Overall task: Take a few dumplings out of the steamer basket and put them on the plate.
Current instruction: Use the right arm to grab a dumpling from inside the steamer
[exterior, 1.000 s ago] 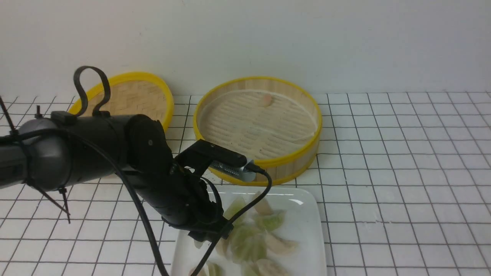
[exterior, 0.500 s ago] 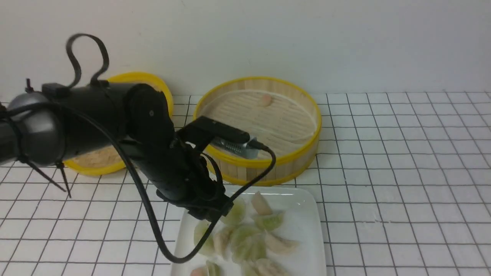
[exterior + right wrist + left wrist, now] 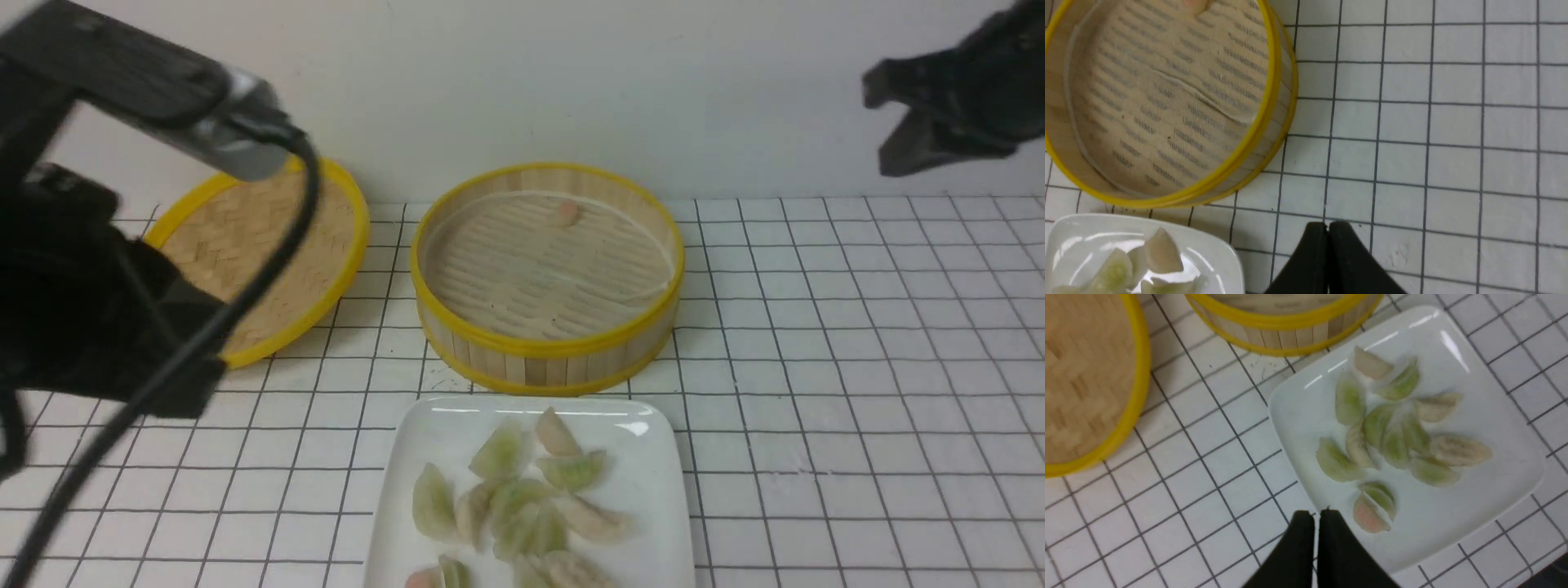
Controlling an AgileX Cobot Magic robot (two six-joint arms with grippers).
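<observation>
Since a second ago the left arm (image 3: pixel 90 327) has lifted off the plate (image 3: pixel 653 506) and drawn back to the left, so the plate now shows unblocked, and the right arm (image 3: pixel 955 90) has come into view high at the far right.

Everything sits on a white tabletop (image 3: pixel 857 367) ruled with a dark grid, which ends at a plain pale wall (image 3: pixel 571 82). To the right of the basket and plate the grid runs on to the frame's edge. On the left, the arm's dark bulk, its wrist camera (image 3: pixel 163 90) and a looping cable (image 3: pixel 204 327) stand in front of the near left part of the table.

A flat woven lid (image 3: pixel 269 245) with a yellow rim lies left of the steamer basket (image 3: pixel 547 359), close to it but apart. The basket stands at centre near the wall, with a pale liner (image 3: pixel 531 278) over its slatted floor and one pinkish dumpling (image 3: pixel 565 212) by its far wall. The plate lies just in front of the basket, with a narrow gap between them, and its near edge is cut off in the front view. About a dozen dumplings (image 3: pixel 522 514), green and pinkish, lie bunched on it, several touching or overlapping.

The left gripper (image 3: pixel 1316 516) has its jaws pressed together on nothing, high up to the left of the plate. The right gripper (image 3: pixel 1328 228) is likewise closed and empty, over the grid to the right of the basket.
</observation>
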